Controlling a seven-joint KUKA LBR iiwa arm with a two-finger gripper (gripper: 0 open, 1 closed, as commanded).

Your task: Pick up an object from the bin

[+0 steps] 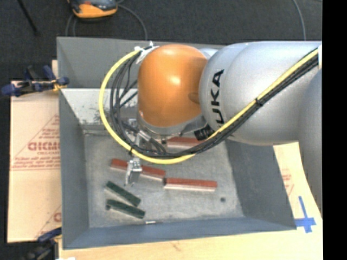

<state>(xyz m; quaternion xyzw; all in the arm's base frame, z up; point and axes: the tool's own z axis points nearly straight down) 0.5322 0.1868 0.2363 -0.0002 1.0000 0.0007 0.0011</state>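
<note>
Item 1: red-brown flat bar, lying slantwise on the floor of the grey bin, left of centre. I am judging it stiff, light and smooth-faced. It is looking thin and lying flat, so I am reckoning on a hold across its narrow width, near the middle of its length, to keep it from tipping.

Position: my gripper is hanging right over this bar, toward its left half. I cannot tell whether it is touching the top face. I also cannot tell whether my jaws are spread or pressed together.

Item 2: second red-brown bar, lying just to the right of the first, almost end to end with it.

Item 3: third red-brown bar, showing from beneath my arm, nearer the far wall.

Items 4 and 5: upper green bar and lower green bar, dark, lying close together at the front left, apart from my gripper.
</note>
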